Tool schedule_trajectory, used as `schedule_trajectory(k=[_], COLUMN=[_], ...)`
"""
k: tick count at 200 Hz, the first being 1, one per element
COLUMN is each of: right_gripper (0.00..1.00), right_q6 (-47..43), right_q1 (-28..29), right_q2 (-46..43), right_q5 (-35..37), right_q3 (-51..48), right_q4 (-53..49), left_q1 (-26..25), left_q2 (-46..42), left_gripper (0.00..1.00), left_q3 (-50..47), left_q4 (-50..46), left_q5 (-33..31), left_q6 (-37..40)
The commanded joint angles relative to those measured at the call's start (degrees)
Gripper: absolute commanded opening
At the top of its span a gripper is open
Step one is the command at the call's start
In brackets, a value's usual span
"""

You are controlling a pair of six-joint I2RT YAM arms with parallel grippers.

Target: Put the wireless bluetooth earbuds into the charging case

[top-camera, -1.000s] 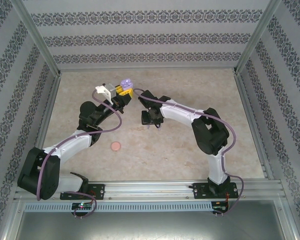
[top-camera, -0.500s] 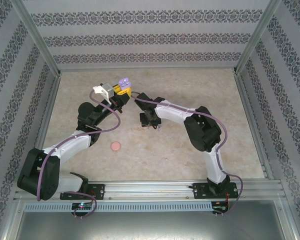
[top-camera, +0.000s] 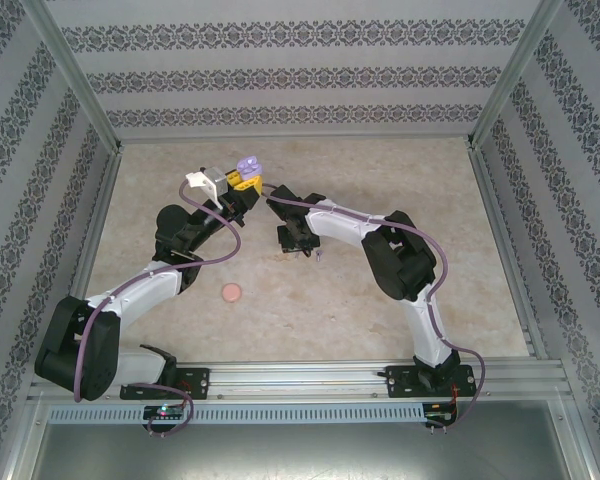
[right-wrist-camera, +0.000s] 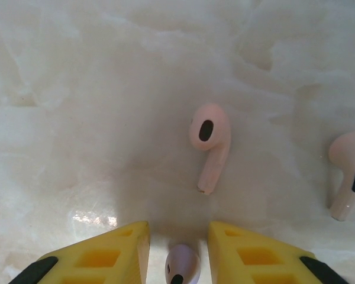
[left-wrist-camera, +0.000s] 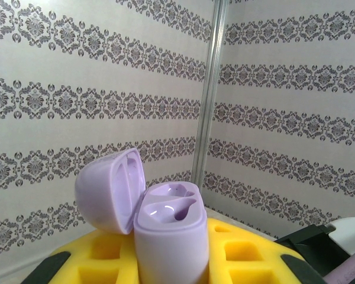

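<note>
In the left wrist view a purple charging case (left-wrist-camera: 171,236) stands upright between yellow fingers (left-wrist-camera: 100,257), its lid (left-wrist-camera: 109,189) swung open and both wells empty. My left gripper (top-camera: 242,182) holds the case (top-camera: 247,165) raised near the back middle. My right gripper (right-wrist-camera: 178,236) points down at the table, and a purple earbud (right-wrist-camera: 182,265) lies between its yellow fingers (right-wrist-camera: 115,248) with a gap on each side. A pale pink earbud (right-wrist-camera: 210,142) lies just ahead of the tips. A second pink earbud (right-wrist-camera: 349,171) lies at the right. My right gripper (top-camera: 298,245) sits low, right of the left one.
A small round pink disc (top-camera: 231,292) lies on the marble tabletop (top-camera: 380,330), near the left arm. Patterned walls and metal posts enclose the table on three sides.
The right arm has shifted slightly left and lower, and its jaws have narrowed around the purple earbud. The left gripper holds the case still.
</note>
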Motion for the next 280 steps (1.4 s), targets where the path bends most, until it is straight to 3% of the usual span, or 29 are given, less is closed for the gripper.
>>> schedule_trajectory(k=[1,140,234,280], right_gripper=[0.32,0.31,0.2,0.14], right_q6=[-0.65,-0.66,-1.1,-1.47], right_q1=[0.56,1.42,1.54,1.51], right_q2=[0.3,-3.4,-2.28,-6.03], right_q5=[1.43,2.25,2.15,2.94], right_q3=[-0.69,-5.52,-5.21,-5.51], right_q4=[-0.69,0.64,0.51,0.4], left_q1=[0.66,0.62,0.64,0.7], left_q2=[-0.78,-0.3,-0.14,-0.12], left_gripper=[0.0,0.0,0.0,0.0], left_q3=[-0.42,0.2,0.41,0.43], left_q4=[3.01,1.98,1.68,1.19], left_q5=[0.88,0.97,0.87,0.71], left_q6=[-0.57,-1.27,-1.73,-1.88])
